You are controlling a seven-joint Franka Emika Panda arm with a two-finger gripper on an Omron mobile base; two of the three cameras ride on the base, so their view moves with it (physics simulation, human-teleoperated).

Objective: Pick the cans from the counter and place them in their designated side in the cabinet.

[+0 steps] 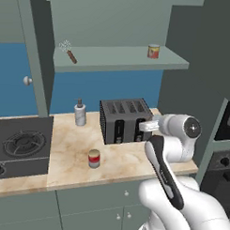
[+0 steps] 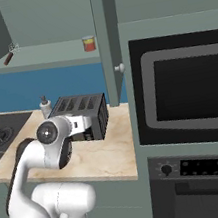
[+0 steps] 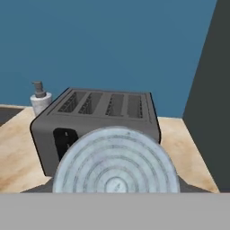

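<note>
While one can (image 1: 153, 51) sits on the cabinet (image 1: 123, 59) shelf, the claw pinches something round and ridged — a can, seen end-on.

counter (image 1: 120, 166): I see beige marble veining
toaster (image 1: 124, 120): dark grey, black slots
can on the counter (image 1: 93, 158): red, pale band, grey base
can on the shelf (image 1: 153, 51): orange-red, I read a bluish-grey top
can end (image 3: 117, 162): pale grey with ringed pattern
pump bottle (image 1: 80, 114): pale, dark top
backsplash (image 1: 108, 86): blue
cabinet (image 1: 119, 58): grey-green
stove (image 1: 19, 144): black
</note>
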